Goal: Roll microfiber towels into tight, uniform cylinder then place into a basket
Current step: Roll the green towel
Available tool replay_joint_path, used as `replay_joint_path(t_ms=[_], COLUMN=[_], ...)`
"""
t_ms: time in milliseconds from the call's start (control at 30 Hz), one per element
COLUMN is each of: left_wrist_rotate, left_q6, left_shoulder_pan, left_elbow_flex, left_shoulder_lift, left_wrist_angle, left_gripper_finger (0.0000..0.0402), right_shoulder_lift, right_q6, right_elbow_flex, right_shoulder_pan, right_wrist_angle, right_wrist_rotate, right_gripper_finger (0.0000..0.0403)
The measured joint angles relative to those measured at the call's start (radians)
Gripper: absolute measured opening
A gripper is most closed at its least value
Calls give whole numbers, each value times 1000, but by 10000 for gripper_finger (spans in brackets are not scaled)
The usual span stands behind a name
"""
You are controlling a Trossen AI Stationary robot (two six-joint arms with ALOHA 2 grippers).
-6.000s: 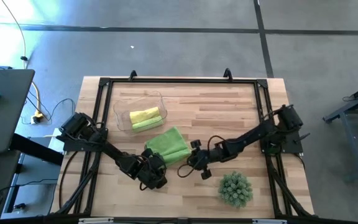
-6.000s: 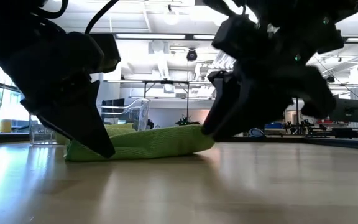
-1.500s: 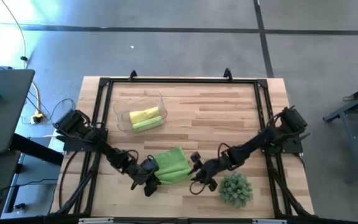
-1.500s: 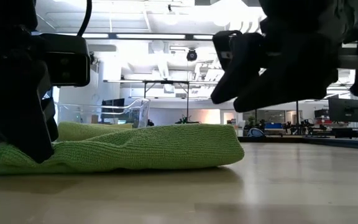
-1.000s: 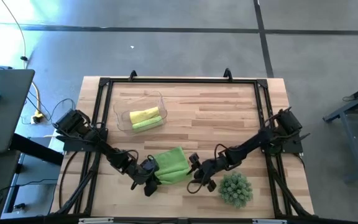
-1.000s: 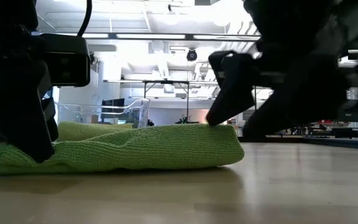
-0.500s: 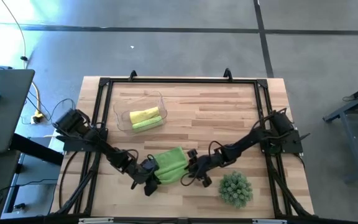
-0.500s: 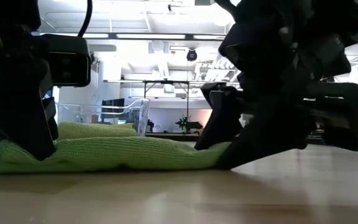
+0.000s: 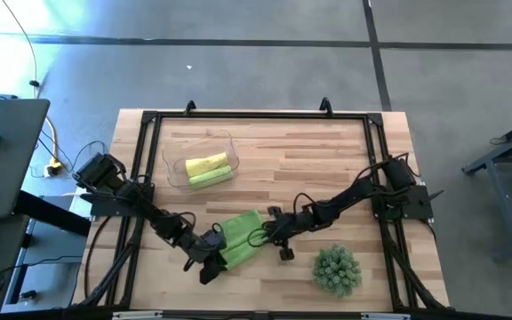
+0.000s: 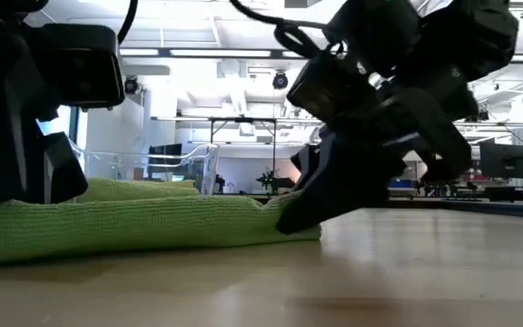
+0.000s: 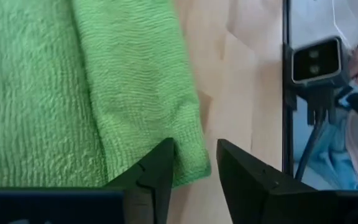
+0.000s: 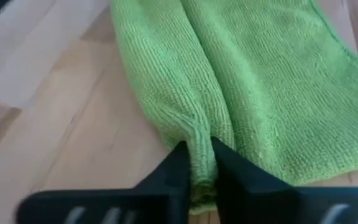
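Wood-plank tabletop with a black frame, big bright workshop behind it. Near the front edge lies a folded lime green towel, a spiky plant off to its side. Further back, the clear basket holds one yellow and one green rolled towel. Right tool is pinching the towel's corner; left tool sits slack, fingers parted over the opposite edge.

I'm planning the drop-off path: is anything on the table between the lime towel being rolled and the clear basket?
Nothing visible does. The lime green towel lies near the table's front edge, pinched by the right gripper, with the left gripper at its other end. Only bare wood separates it from the basket; the spiky plant sits off to the right.
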Motion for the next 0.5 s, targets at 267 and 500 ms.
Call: replay_joint_path(t_ms=[267,500], left_wrist_rotate=[-58,-307], left_q6=[178,331], left_shoulder_pan=[-13,-82], left_elbow_flex=[1,7], left_shoulder_lift=[-86,-131], left_wrist_angle=[0,1], left_gripper_finger=[119,119], right_shoulder_lift=[10,12], right_q6=[223,471], right_elbow_flex=[33,92], right_shoulder_pan=[-70,-135], right_wrist_angle=[-24,-126], right_wrist_rotate=[-250,-406], right_gripper_finger=[12,3])
